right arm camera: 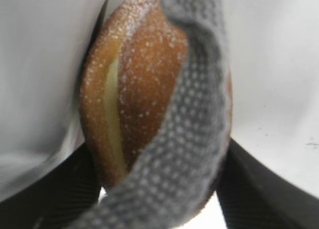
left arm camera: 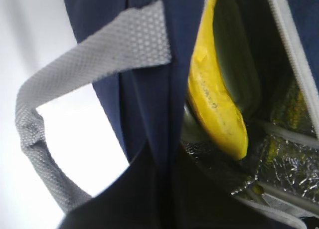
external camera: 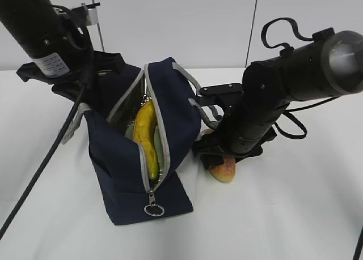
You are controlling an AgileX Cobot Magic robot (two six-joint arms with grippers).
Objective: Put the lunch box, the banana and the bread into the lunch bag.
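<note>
**A:** What was inside the lunch bag?

**B:** The navy fabric bag stood unzipped on your white bench. The banana, curved and yellow, lay in its opening on top of the lunch box, of which only a pale green edge showed. Crinkled silvery lining surrounded them.

**A:** And the bread?

**B:** Outside the bag, just right of it, low at the bench. Your right gripper was closing on the golden-brown, sugar-speckled roll, dark fingers at both sides. A grey woven handle draped across it.

**A:** The left gripper?

**B:** At the bag's far end; it was closed.
</note>
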